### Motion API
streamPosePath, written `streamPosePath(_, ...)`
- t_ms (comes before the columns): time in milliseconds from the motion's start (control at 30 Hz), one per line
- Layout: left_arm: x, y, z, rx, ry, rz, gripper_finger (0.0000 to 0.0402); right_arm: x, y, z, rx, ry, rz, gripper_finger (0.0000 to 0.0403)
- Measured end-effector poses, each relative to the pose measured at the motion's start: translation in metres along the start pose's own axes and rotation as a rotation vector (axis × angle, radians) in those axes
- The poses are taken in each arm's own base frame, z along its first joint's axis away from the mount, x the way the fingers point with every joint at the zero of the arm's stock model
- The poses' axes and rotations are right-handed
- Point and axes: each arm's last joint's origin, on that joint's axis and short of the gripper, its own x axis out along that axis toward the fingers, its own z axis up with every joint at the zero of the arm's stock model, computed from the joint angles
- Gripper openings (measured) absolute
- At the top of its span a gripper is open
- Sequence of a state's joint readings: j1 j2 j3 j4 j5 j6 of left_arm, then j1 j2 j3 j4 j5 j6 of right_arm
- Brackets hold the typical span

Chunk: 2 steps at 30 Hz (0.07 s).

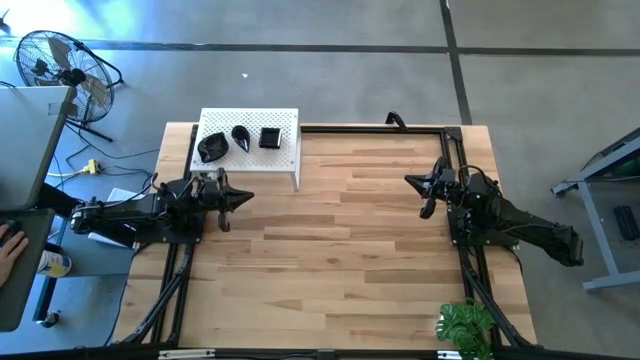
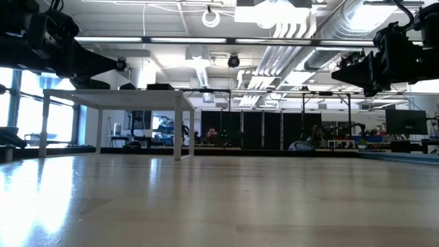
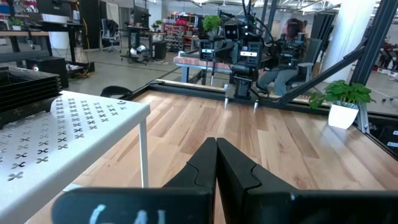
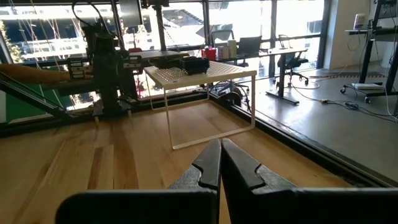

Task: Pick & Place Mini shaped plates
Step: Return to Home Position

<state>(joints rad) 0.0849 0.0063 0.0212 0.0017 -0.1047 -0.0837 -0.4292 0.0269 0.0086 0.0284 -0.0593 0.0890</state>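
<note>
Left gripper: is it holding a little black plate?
No, the left gripper has its fingers shut together with nothing between them; the black plates sit on the white stand.

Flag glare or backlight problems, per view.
Low view: window glare streaks the table. Right wrist view: bright windows behind the white stand. High view: even light, black plates clear on the stand. Left wrist view: even.

The left arm (image 1: 130,215) sits folded at the left side, its left claw (image 1: 247,197) pointing right, fingers (image 3: 205,163) pressed together and empty. The right arm (image 1: 520,228) mirrors it at the right side, its right claw (image 1: 410,180) pointing left, fingers (image 4: 210,163) likewise together.
</note>
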Motion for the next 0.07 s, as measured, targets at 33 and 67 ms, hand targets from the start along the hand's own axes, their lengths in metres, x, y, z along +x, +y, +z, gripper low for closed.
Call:
streamPosePath(33, 0.0, 0.0, 0.0, 0.0, 0.0, 0.0, 0.0001, 0.0, 0.0, 0.0, 0.0, 0.0, 0.0, 0.0)
streamPosePath(67, 0.0, 0.0, 0.0, 0.0, 0.0, 0.0, 0.0001, 0.0, 0.0, 0.0, 0.0, 0.0, 0.0, 0.0)
